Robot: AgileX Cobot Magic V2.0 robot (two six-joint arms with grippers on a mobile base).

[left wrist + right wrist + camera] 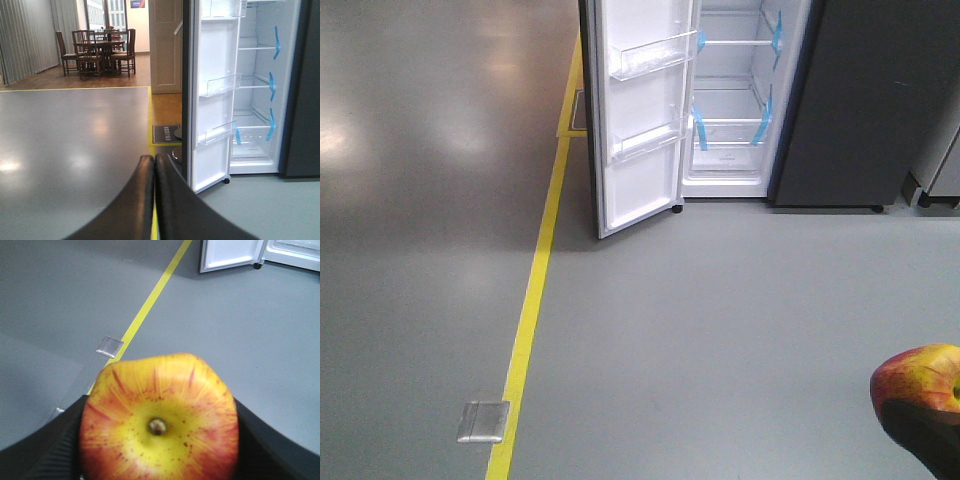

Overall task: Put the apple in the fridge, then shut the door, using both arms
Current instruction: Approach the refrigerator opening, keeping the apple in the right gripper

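My right gripper [159,440] is shut on the apple [159,420], red and yellow, its black fingers [45,445] pressed on both sides. In the front view the apple [920,378] shows at the lower right corner, well short of the fridge [745,90]. The fridge stands open at the far side of the floor, white inside with shelves and blue tape. Its door [640,110] swings out to the left, showing clear bins. In the left wrist view my left gripper [154,161] is shut with nothing in it, pointing at the door [215,95] and fridge [260,85].
A yellow floor line [535,290] runs from the door's left side toward me. A small metal floor plate [483,421] lies beside it. A dark grey cabinet face [865,100] stands right of the fridge. Chairs and a table [100,50] are far off on the left.
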